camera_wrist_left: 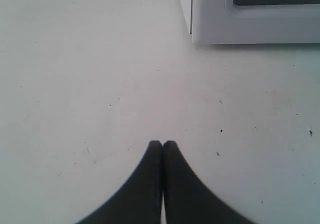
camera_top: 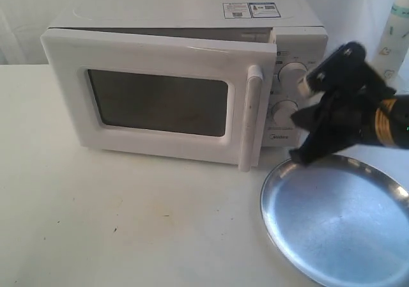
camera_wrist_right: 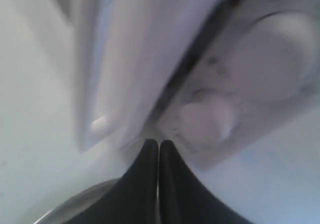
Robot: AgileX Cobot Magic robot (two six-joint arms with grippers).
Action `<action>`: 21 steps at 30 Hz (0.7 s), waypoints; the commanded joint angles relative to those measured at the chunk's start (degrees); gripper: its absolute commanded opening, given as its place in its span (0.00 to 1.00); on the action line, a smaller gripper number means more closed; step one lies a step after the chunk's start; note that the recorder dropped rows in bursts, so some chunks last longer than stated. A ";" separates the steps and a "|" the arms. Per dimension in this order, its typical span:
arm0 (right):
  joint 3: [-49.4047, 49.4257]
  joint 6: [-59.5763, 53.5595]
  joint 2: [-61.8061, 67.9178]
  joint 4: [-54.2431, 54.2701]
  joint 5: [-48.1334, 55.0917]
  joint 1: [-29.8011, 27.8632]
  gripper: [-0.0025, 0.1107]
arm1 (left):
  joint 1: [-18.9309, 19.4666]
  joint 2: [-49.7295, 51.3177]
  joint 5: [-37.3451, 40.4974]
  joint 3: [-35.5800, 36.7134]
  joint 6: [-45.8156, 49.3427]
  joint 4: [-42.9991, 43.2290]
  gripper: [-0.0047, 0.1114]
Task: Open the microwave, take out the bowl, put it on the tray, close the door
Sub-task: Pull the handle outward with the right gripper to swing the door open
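- A white table [camera_top: 128,223] runs back to a plain white backdrop.
- The bowl is not visible in any view. I judge it is inside the microwave [camera_top: 192,12], behind the dark window, which shows nothing of it.
- The door [camera_top: 160,57] stands slightly ajar, with a gap along its top edge on the handle side. It is not open far enough to reach in.
- The right gripper [camera_wrist_right: 159,144] hovers just beside the handle [camera_top: 250,117] and the two dials [camera_top: 293,73], above the far rim of the tray [camera_top: 332,236]. Its fingers are pressed together and hold nothing.
- The left gripper [camera_wrist_left: 162,144] is also closed and empty. It sits low over bare table with the microwave's left front corner ahead.
- Risks, as I judge them:
  - Closed fingers cannot grasp the handle, and a push there could shut the door again or turn a dial.
  - A low arm could clip the tray's rim and move it.
  - A hard pull could drag the whole microwave.
  - The swinging door could meet the left arm.
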 commanded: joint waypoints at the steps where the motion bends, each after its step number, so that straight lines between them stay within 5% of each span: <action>1: -6.08 -4.25 -1.76 5.67 7.24 0.00 0.02 | -0.27 -0.12 0.19 -0.16 0.00 -0.30 0.04; 9: -18.33 -7.64 8.43 7.46 -0.68 0.00 0.02 | -0.27 -0.12 0.19 -0.16 0.00 -0.30 0.04; 18: -18.79 -14.06 8.06 -5.58 -47.02 0.00 0.02 | -0.27 -0.12 0.19 -0.16 0.00 -0.30 0.04; 21: -18.79 -16.04 5.02 -5.15 -54.62 0.00 0.02 | -0.27 -0.12 0.19 -0.16 0.00 -0.30 0.04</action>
